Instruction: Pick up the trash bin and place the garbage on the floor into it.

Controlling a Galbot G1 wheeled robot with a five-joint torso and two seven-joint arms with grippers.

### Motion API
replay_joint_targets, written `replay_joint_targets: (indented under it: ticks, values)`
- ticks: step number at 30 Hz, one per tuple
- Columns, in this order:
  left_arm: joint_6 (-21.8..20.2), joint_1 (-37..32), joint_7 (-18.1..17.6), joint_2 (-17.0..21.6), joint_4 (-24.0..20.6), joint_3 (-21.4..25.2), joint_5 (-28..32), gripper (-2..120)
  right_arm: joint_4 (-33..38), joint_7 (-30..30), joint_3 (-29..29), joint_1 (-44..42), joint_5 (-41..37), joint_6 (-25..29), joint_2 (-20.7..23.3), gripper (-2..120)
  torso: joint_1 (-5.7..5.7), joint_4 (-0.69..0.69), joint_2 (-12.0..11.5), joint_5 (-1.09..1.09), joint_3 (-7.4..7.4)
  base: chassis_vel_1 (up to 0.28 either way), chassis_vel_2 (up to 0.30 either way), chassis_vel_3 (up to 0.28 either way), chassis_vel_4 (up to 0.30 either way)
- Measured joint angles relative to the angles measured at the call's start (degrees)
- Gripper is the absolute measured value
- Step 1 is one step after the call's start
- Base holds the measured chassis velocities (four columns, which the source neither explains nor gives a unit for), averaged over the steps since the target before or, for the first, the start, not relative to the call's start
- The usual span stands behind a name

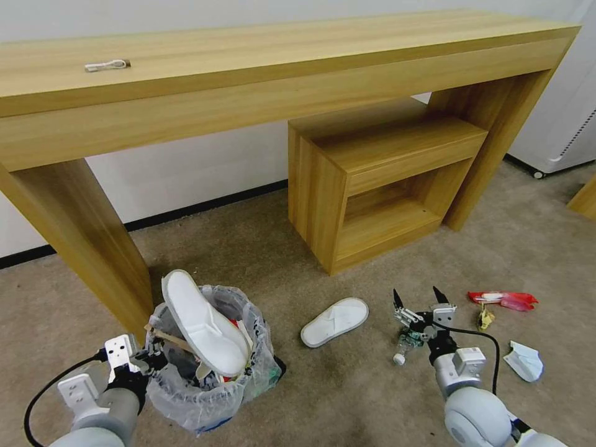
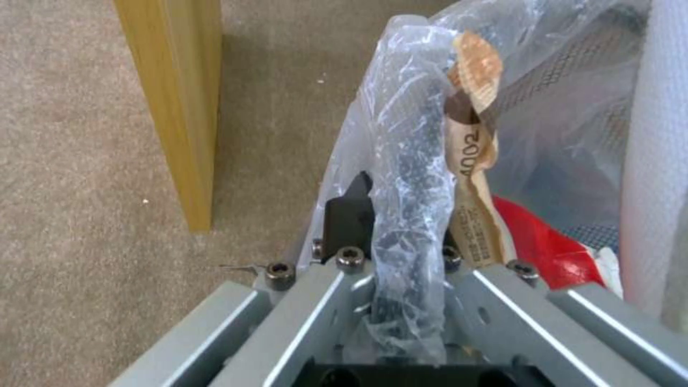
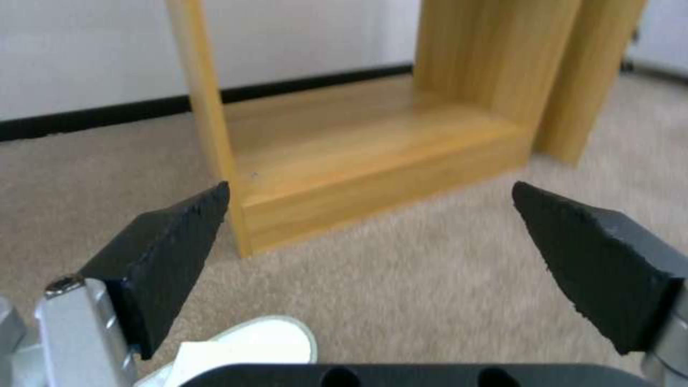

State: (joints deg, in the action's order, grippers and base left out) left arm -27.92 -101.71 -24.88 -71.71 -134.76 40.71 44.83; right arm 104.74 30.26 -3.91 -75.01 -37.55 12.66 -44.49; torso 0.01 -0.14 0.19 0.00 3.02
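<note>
The small round black trash bin [image 1: 208,372], lined with a crinkled clear plastic bag folded over its rim, stands on the beige short-pile carpet floor [image 1: 261,248] just beside the leg of the long light-wood desk [image 1: 81,236]. 1 white slipper [image 1: 203,323] already pokes out of it over other litter. The left gripper [image 1: 144,360] is clamped on the bin's bagged rim, 1 black finger [image 2: 349,215] outside the wall.

The second white slipper [image 1: 335,321] lies flat on the carpet between the bin and the right gripper [image 1: 417,301], which hovers with its jaws spread wide and empty, above a small clear plastic bottle [image 1: 406,344]. A red wrapper [image 1: 503,300], a yellow scrap [image 1: 485,318] and a white paper piece [image 1: 524,361] lie further right.

To do the pick well, the right gripper should probably settle on 1 item, drop squarely over it and close firmly. The bin should stay level and close by, since it looks nearly full and the slipper in it could tip out.
</note>
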Motion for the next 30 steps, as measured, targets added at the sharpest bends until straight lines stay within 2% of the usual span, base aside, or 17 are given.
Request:
replay_joint_targets:
  ticks: [6,9,15,17,21,27,30]
  values:
    - [0.64,0.36,0.18,-0.27,1.04,-0.22,-0.24,0,-2.12,3.31,3.32,7.12,-10.63,-4.98,-2.09,100,0.0,0.0,0.0,-0.02,0.0,0.0,0.0,0.0,0.0]
    - [1.03,0.39,0.38,-0.54,1.44,-0.31,-0.6,0,-4.92,4.95,6.17,11.26,-12.78,-7.0,-3.99,100,0.0,0.01,0.0,-0.02,0.0,0.0,0.0,0.0,0.0]
    - [1.49,0.92,0.56,-0.78,2.22,-0.26,-0.88,0,-10.4,8.83,11.4,17.09,-15.55,-11.1,-7.51,100,0.0,0.0,0.0,-0.02,0.0,0.0,0.0,0.0,0.0]
    - [1.91,1.02,0.69,-1.17,2.73,-0.28,-1.27,0,-14.52,10.91,13.94,19.77,-16.31,-13.0,-9.89,100,0.0,0.01,0.0,0.0,0.01,0.0,0.0,0.0,0.0]
    - [2.4,1.07,0.9,-1.71,3.11,-0.35,-1.86,0,-18.55,13.16,15.91,22.09,-17.22,-15.91,-12.58,100,0.0,0.01,-0.01,-0.02,0.0,0.0,0.0,0.0,0.0]
    - [2.87,1.05,1.08,-2.38,3.23,-0.49,-2.42,0,-23.69,13.64,17.81,24.59,-16.91,-16.66,-16.21,100,0.0,0.0,0.0,-0.01,0.01,0.0,0.0,0.0,0.0]
    - [3.0,1.08,1.16,-2.8,3.42,-0.55,-2.69,0,-26.73,14.08,19.59,26.93,-16.9,-17.0,-20.91,100,0.0,0.0,0.0,-0.02,0.0,0.0,0.0,0.0,0.0]
